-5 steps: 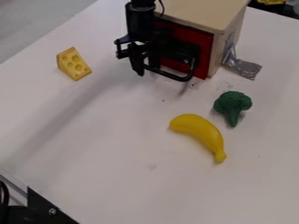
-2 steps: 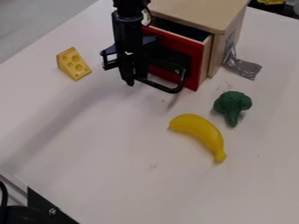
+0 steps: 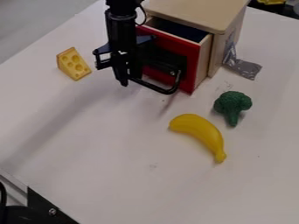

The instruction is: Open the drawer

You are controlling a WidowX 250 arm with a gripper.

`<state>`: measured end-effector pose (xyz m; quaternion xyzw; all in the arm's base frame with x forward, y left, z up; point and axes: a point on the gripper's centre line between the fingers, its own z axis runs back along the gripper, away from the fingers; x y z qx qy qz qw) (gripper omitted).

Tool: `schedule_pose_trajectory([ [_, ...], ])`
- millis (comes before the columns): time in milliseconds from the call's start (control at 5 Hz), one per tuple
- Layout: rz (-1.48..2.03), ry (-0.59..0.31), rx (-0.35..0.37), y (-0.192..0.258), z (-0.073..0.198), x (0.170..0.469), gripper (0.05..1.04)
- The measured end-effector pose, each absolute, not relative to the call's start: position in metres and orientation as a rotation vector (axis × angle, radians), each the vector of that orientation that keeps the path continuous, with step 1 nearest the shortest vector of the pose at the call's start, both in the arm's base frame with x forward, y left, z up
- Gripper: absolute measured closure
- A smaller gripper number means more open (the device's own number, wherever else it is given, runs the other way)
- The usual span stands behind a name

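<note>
While the gripper point(image 3: 128, 80) hangs low at the front of the drawer point(image 3: 189, 70), the drawer stands partly open, pulled out from the wooden box point(image 3: 201, 11). Its front is red, and behind the upper edge of this front one can see the dark inside. The black handle point(image 3: 153, 87) sits on the red front and sticks out from it, like a loop. The gripper is at the handle's left end in the view, and the claw is holding the handle. The black arm point(image 3: 121, 24) comes from the top edge of the view, upright, in front of the box.

On the white table point(image 3: 116, 153), a yellow cheese wedge point(image 3: 73, 64) with holes lies to the left of the gripper. Toward the right side, the green broccoli point(image 3: 232, 105) is near the curved yellow banana point(image 3: 200, 133), and they are apart. Silver tape point(image 3: 244, 68) goes from the right side of the box onto the table.
</note>
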<state>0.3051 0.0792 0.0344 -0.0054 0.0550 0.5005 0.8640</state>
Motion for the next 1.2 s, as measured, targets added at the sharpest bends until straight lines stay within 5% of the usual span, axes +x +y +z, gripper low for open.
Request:
schedule_pose_trajectory([
  [1200, 1.029, 0.154, 0.008, 0.087, 0.031, 0.277, 0.824],
])
